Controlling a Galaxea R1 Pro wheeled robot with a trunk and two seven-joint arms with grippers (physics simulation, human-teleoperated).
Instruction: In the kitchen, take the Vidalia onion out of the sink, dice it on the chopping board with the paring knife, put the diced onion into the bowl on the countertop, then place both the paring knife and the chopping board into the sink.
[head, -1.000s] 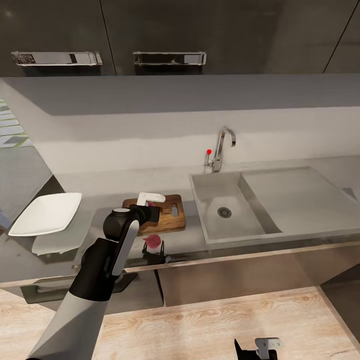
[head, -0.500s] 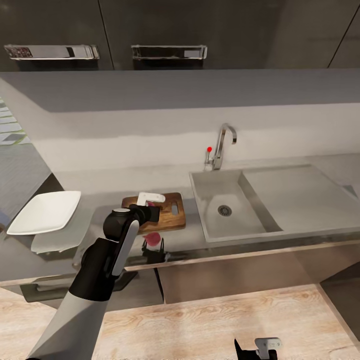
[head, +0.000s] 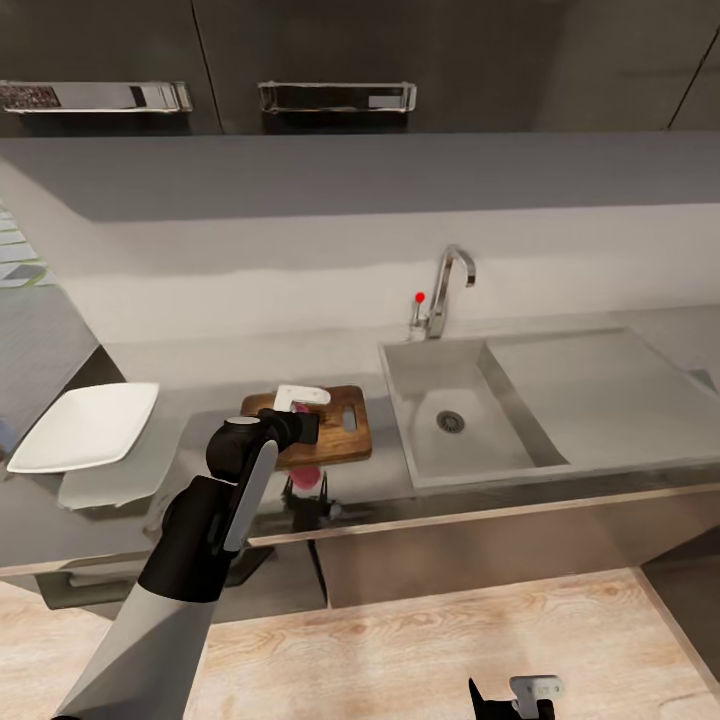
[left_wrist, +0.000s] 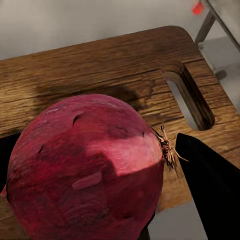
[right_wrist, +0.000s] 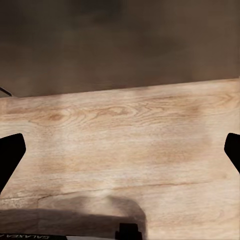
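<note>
Head view, left edge, mid-height: the bowl (head: 84, 425) sits on the countertop (head: 200, 360), well apart from the chopping board (head: 345, 435).

Lower left to centre: the left arm (head: 215, 515) rises from the bottom left corner toward the board. Its wrist covers the board's left part. The left gripper (head: 305, 478) is over the board's left-centre part.

Left wrist view: the left gripper (left_wrist: 95, 200) is clenched around the Vidalia onion (left_wrist: 87, 167), which fills the lower left and centre of that frame. One dark finger (left_wrist: 212, 185) shows at lower right, just beside the onion's root tuft; the other is largely hidden behind the onion. The board (left_wrist: 100, 70) lies beneath, handle slot at right centre. Whether the onion touches the board cannot be told. In the head view the onion (head: 303, 474) shows as a small pink spot at the gripper, over the board.

Centre right of the head view: the sink (head: 440, 425) is set into the countertop just right of the board, drain visible, drainboard to its right, tap (head: 445, 290) with red knob behind it.

Bottom edge, right of centre: the right gripper (head: 512, 697) hangs low over the wooden floor (head: 420, 640). Right wrist view: its fingers (right_wrist: 10, 155) sit at opposite frame edges, spread wide and released, with floor planks between them.

The paring knife could not be located.
</note>
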